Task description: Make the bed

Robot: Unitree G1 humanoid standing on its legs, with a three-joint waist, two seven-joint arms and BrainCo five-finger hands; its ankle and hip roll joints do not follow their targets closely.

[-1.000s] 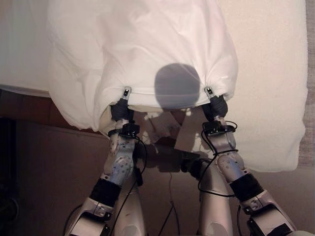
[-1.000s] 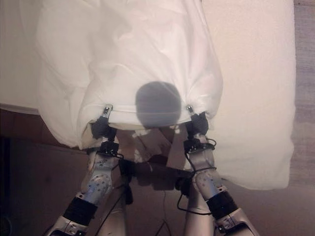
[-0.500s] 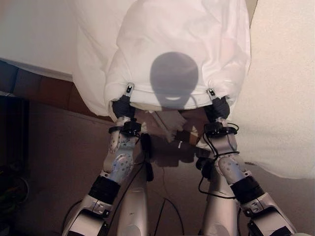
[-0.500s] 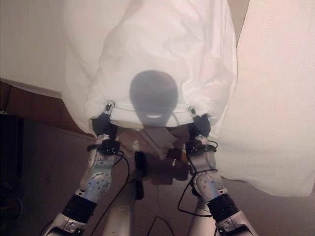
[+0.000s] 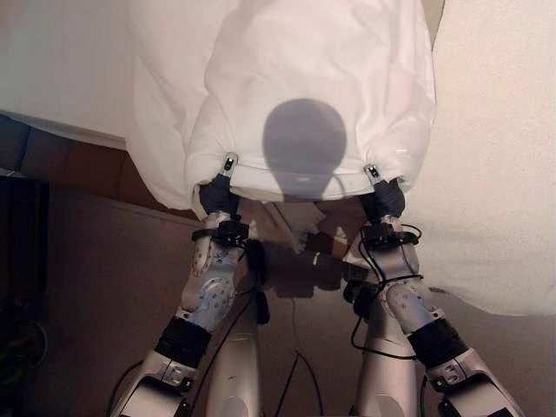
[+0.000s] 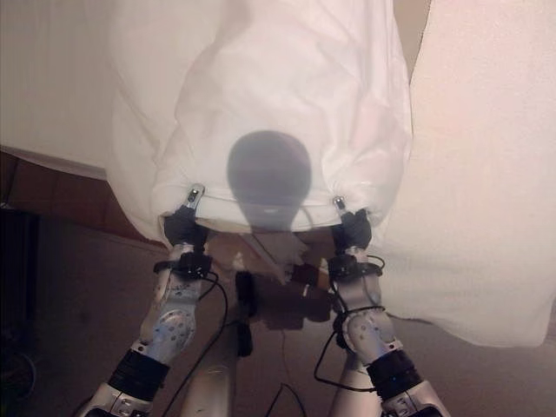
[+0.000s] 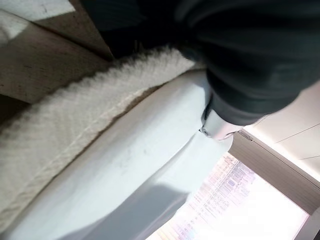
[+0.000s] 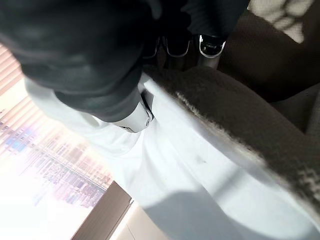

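Note:
A puffy white duvet hangs bunched over the bed's near edge. My left hand grips its lower hem at the left and my right hand grips it at the right, both shut on the cloth, with the hem stretched straight between them. In the left wrist view my thumb presses on the white duvet, beside the edge of a woven cream blanket. The right wrist view shows the thumb pinching the duvet in the same way.
A cream textured blanket covers the bed to the right and hangs over its edge. A white sheet lies at the upper left above the brown bed frame. Dark floor spreads below.
The background has shifted, so the camera has moved. Both hands keep their hold on the duvet's hem, and the duvet looks about as bunched up between them as before.

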